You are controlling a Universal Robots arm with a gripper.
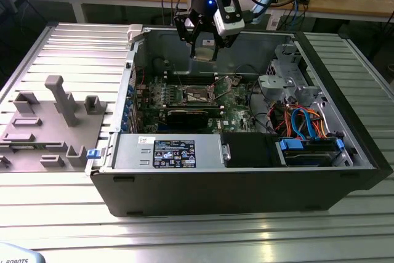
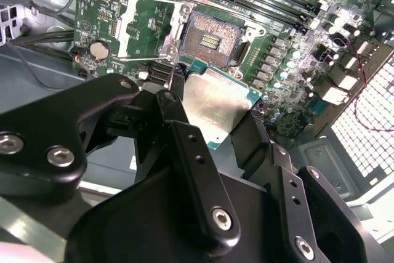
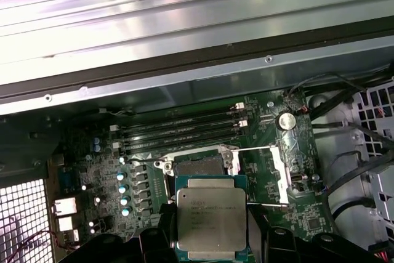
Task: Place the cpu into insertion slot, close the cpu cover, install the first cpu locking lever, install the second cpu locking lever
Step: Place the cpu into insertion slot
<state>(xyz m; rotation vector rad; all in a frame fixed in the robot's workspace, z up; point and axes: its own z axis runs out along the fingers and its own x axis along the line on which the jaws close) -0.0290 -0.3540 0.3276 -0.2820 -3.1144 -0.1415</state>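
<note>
On the exterior view's left, a grey fixture block (image 1: 52,121) sits on the ridged metal table (image 1: 184,238). Just beside it lies the open computer case (image 1: 246,189), with a labelled power supply (image 1: 166,152) along its near wall. Above the green motherboard (image 1: 237,100) hangs the gripper (image 1: 203,50). Its black fingers (image 2: 184,140) are clamped on opposite edges of the cpu (image 2: 217,104), whose silvery top faces both wrist views. The chip is held in the air, clear of the board and near the insertion slot (image 2: 209,40), which lies bare with its contact field exposed. The cpu cover (image 2: 144,26) is swung open and lies just beside the slot. Further to the exterior view's right stand a grey drive cage (image 1: 280,78) and a bundle of blue cables (image 1: 301,121).
</note>
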